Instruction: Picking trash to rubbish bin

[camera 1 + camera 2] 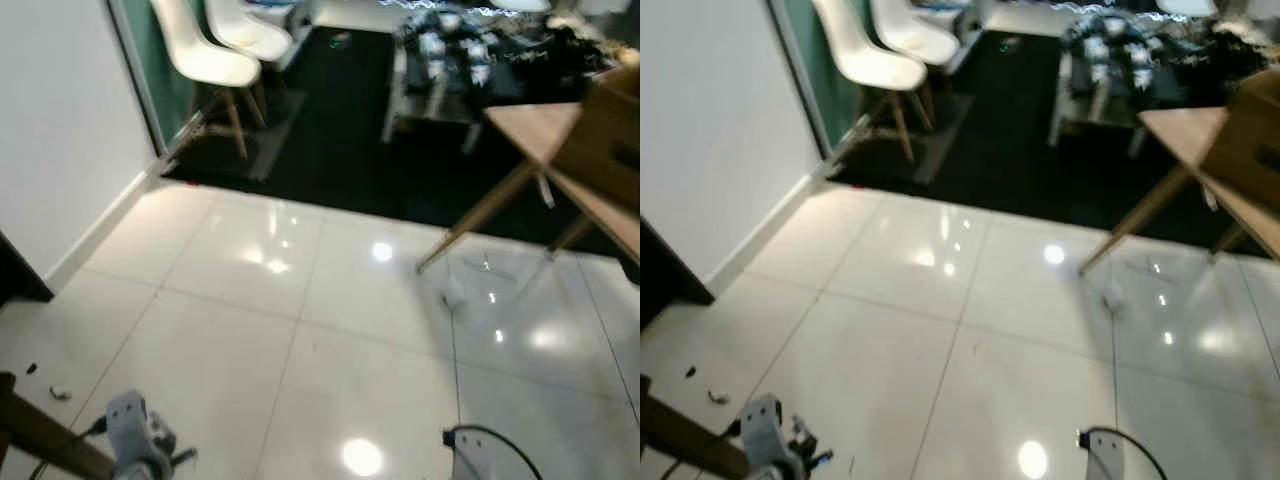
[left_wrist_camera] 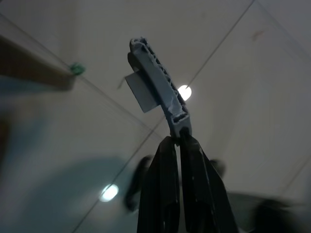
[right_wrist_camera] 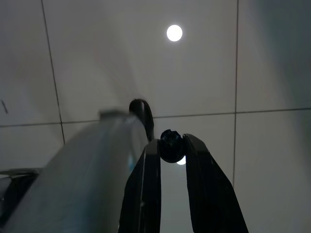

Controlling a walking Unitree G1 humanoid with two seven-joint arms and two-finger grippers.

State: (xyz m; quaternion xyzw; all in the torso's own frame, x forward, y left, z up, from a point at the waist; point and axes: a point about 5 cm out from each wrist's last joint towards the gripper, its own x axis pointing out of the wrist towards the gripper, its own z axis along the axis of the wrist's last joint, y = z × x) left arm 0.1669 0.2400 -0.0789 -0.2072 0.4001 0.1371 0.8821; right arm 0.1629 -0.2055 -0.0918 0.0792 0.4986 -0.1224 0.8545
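Left gripper has its two black fingers pressed together on the end of a grey ribbed strip, a curved, flattened piece of trash that sticks out past the fingertips over the glossy tiled floor. A pale paper tab clings to the strip's side, partway along from the tips. Beyond the fingers, off to one side, a wooden leg with a small green foot stands on the tiles. Right gripper pinches a small round black object right between its fingertips; what it is, I cannot tell. A silver robot leg blurs past beside those fingers. From the head, the white tiles run ahead to a dark floor area, with two white chairs at its edge and a wooden bench carrying a cardboard box. A few small dark scraps lie on the tiles near the wall.
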